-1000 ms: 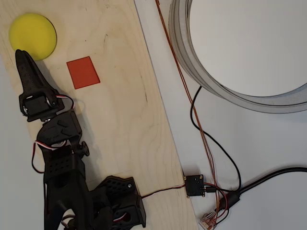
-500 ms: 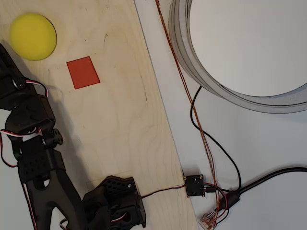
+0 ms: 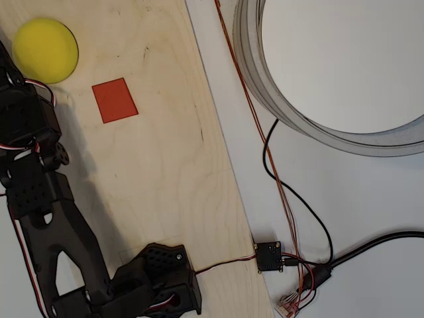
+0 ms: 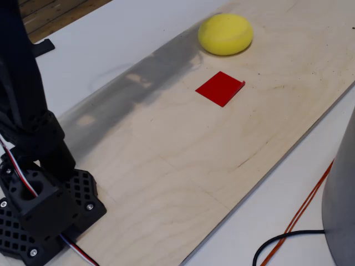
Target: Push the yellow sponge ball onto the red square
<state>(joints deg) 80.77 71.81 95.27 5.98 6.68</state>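
The yellow sponge ball [image 3: 45, 42] sits just right of the end effector [image 3: 5, 56], whose jaw state I cannot tell. Push from the ball's far side, toward the red square [image 3: 114, 100] beyond it.

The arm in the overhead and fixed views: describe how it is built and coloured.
The arm is matte black printed plastic with blocky links; its base has a perforated grid pattern and silver screws. Thin red, white and black servo wires loop along the joints and leave the base.
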